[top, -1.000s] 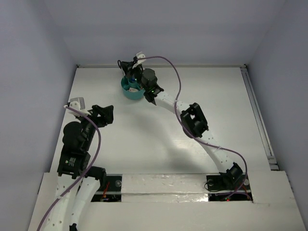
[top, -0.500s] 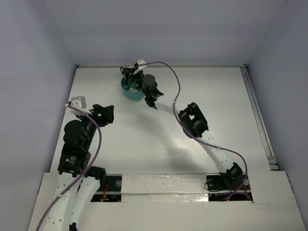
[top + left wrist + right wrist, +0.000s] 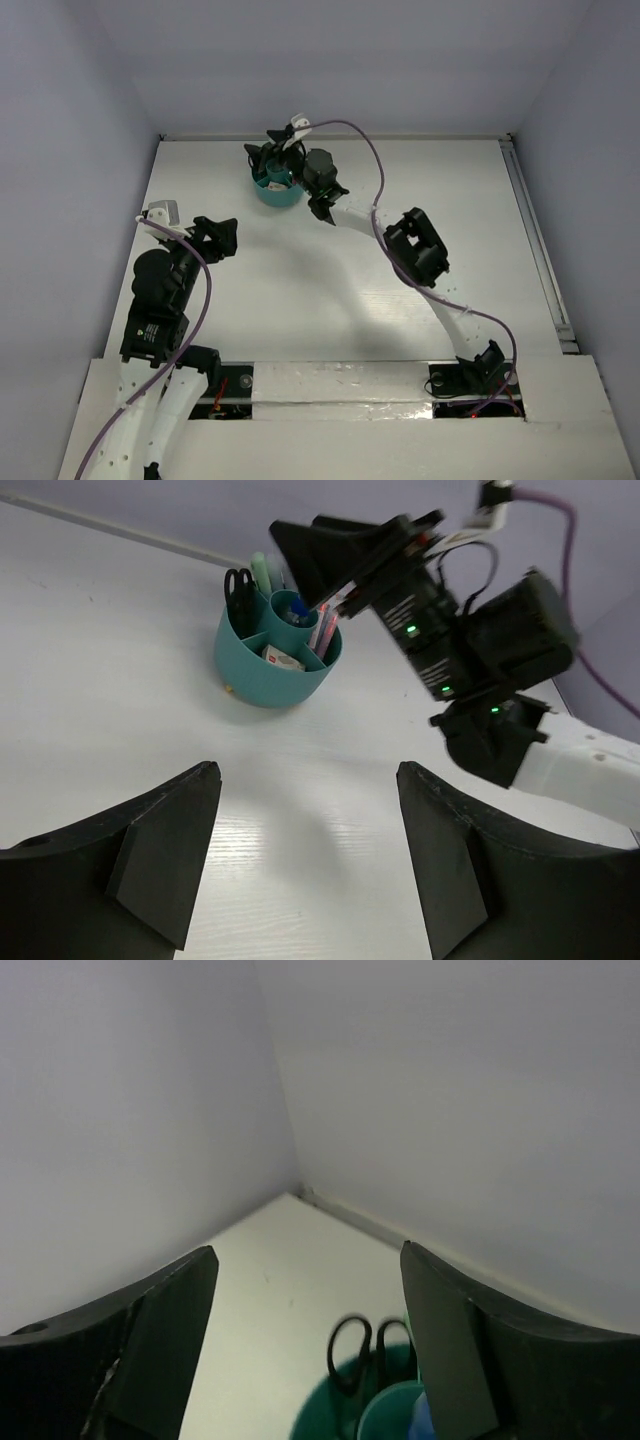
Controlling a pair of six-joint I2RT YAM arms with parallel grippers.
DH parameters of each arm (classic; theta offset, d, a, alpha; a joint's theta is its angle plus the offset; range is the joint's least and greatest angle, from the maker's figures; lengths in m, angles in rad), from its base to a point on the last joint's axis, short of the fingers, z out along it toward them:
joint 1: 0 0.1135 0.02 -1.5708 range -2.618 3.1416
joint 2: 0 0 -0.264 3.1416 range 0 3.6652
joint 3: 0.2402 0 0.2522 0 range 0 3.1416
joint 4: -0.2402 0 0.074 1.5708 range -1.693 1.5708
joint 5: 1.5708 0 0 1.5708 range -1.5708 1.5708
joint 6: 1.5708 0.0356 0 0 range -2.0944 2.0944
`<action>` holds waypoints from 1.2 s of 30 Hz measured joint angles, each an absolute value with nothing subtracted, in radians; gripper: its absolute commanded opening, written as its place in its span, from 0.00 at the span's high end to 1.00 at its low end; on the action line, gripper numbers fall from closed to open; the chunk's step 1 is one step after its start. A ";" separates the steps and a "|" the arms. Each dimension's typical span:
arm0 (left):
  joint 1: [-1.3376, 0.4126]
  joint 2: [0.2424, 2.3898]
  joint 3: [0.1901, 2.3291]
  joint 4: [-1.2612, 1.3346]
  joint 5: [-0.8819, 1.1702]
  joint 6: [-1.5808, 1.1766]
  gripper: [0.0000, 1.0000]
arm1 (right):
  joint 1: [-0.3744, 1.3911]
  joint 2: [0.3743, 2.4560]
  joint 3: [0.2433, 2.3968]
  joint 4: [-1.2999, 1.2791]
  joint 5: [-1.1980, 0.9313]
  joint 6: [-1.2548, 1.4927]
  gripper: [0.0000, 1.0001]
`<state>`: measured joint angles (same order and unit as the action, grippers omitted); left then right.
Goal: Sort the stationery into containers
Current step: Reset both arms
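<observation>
Stationery is sitting inside the teal organiser (image 3: 272, 194). In the top view the right gripper (image 3: 265, 160) is hovering just over it, while the left gripper (image 3: 218, 238) is hanging well apart from it.

From the left wrist, scissors (image 3: 238, 585), pink pens (image 3: 322, 630) and an eraser (image 3: 280, 658) are standing in its compartments. The left fingers (image 3: 160, 850) are gaping wide and are empty.

From the right wrist, the right fingers (image 3: 130, 1360) are also spreading wide, holding nothing, just above the scissors. I think that swinging sideways this low is risking to hook the handles and tip the organiser.

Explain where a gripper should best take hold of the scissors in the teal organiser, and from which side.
The scissors stand blades-down in the organiser, only their black handle loops clearing its rim; probably pinch a loop from straight above.
</observation>
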<state>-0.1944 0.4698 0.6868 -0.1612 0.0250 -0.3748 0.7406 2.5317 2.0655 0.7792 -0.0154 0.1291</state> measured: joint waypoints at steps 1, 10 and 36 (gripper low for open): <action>-0.192 0.470 0.687 -0.161 0.025 -0.375 0.31 | 0.741 2.495 2.041 0.793 -0.023 0.129 0.18; -0.151 0.479 0.687 -0.154 0.054 -0.374 0.24 | 0.741 2.122 1.703 0.911 -0.081 0.123 0.95; -0.089 0.456 0.756 0.067 0.139 -0.450 0.17 | 0.741 1.052 0.759 0.935 0.566 -0.122 0.08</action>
